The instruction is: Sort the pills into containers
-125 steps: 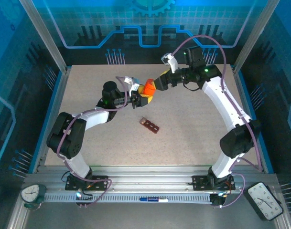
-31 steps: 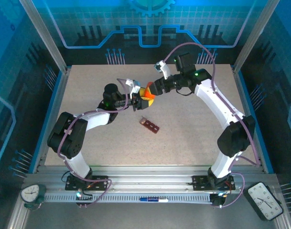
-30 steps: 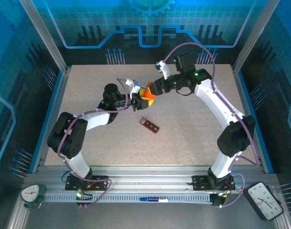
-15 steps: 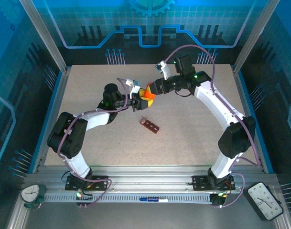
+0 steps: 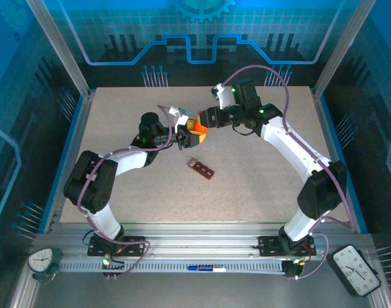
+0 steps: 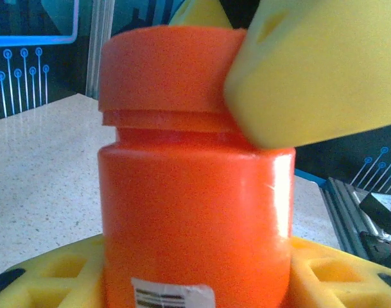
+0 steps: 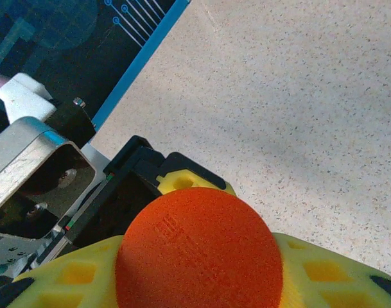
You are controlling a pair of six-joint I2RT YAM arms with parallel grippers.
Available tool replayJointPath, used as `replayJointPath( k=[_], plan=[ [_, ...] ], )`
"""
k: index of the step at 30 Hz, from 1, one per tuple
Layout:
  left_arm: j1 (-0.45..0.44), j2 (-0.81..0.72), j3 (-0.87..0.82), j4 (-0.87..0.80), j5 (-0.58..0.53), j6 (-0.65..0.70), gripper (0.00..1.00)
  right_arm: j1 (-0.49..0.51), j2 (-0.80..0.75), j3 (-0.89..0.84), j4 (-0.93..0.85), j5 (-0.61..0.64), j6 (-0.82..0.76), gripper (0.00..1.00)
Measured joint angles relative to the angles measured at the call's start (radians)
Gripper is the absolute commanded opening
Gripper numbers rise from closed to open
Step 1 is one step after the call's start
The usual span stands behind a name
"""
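Above the speckled beige worktop, our left gripper pinches the orange cylindrical bottle while our right gripper, clamped on its orange round cap from 2 o'clock, has just closed.

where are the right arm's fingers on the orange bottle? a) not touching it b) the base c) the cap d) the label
c: the right gripper has its yellow fingers clamped on the cap of the orange bottle, while the left gripper holds the body.
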Motion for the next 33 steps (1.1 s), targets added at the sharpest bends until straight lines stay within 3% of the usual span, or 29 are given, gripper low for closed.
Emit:
replayJointPath(
  k=[1,14,21,27,33],
  plan=[
    [0.000,0.000,-0.002,0.008,-0.007,0.004,0.98,0.000,-0.004,-0.004,0.009,0.005,-0.003,0.21],
    [0.000,-0.029,-0.123,0.114,-0.120,0.034,0.99,-0.089,-0.008,-0.078,0.058,0.150,0.008,0.21],
    [0.010,-0.071,-0.154,0.112,-0.201,0.038,0.99,-0.143,-0.008,-0.189,0.110,0.329,-0.042,0.21],
    [0.011,-0.135,-0.161,0.026,-0.280,0.080,0.99,-0.145,-0.007,-0.275,0.174,0.510,-0.093,0.21],
    [0.011,-0.202,-0.148,-0.165,-0.404,0.101,0.99,-0.147,0.022,-0.367,0.265,0.650,-0.104,0.21]
  ],
)
